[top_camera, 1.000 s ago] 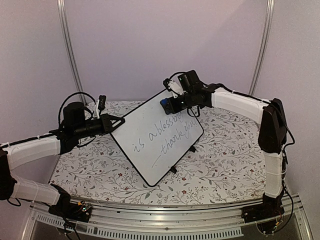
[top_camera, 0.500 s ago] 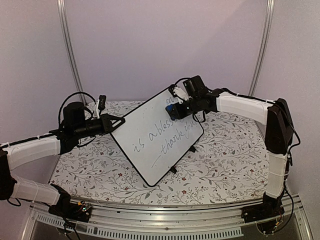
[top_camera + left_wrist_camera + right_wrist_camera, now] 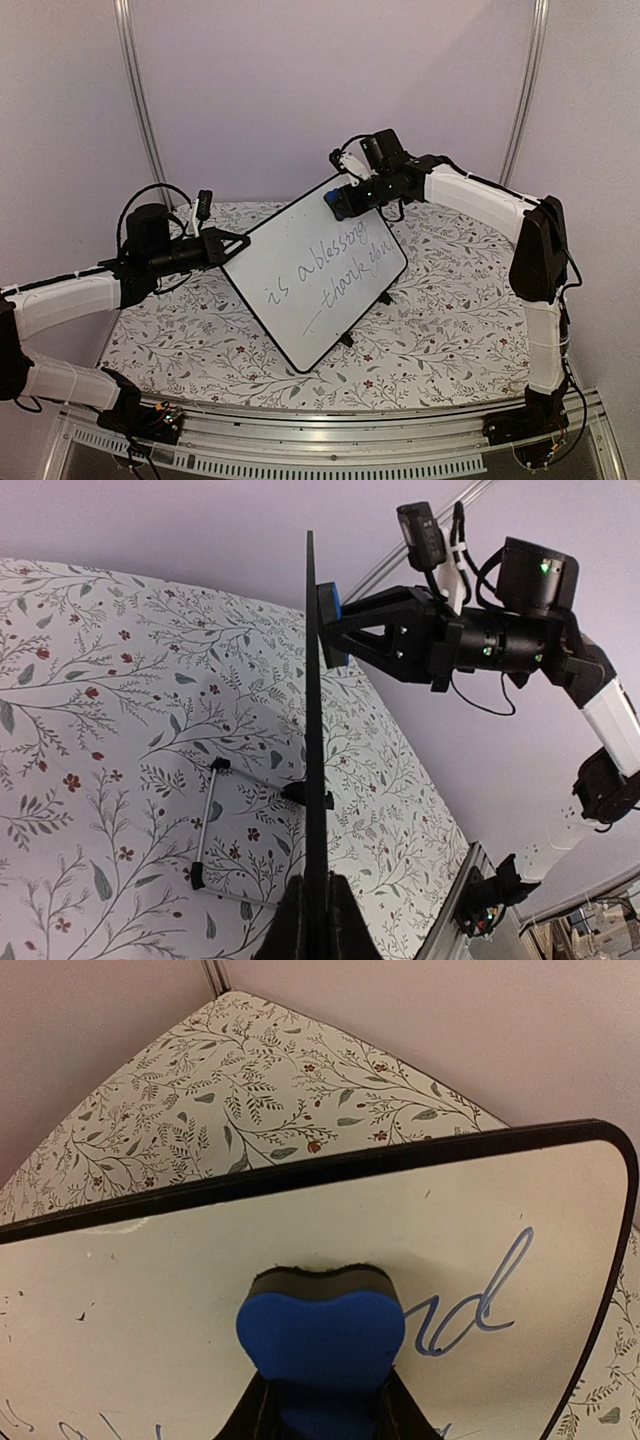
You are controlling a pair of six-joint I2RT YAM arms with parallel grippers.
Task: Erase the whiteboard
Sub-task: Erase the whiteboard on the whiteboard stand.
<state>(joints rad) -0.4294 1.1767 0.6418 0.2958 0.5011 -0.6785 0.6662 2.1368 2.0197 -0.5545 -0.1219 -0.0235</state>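
Observation:
The whiteboard (image 3: 318, 272) stands tilted on the table, its black-framed white face bearing blue handwritten lines. My left gripper (image 3: 238, 243) is shut on the board's left corner; in the left wrist view the whiteboard (image 3: 316, 730) runs edge-on up from my left gripper (image 3: 318, 912). My right gripper (image 3: 345, 200) is shut on a small blue eraser (image 3: 337, 202) pressed against the board's top corner. The right wrist view shows the blue eraser (image 3: 322, 1328) flat on the whiteboard (image 3: 180, 1270) just below its top edge, held in my right gripper (image 3: 322, 1408), with written letters (image 3: 470, 1310) right of it.
A floral tablecloth (image 3: 440, 300) covers the table. The board's wire stand (image 3: 205, 825) and black feet (image 3: 347, 340) rest on the cloth behind and under it. Purple walls close the back, with metal poles (image 3: 140, 100) at the corners and a rail (image 3: 330, 445) at the near edge.
My right gripper with the eraser slid down-right along the board's upper edge, then came back up to the top corner. The writing near that corner is still there. Left arm and board stayed still.

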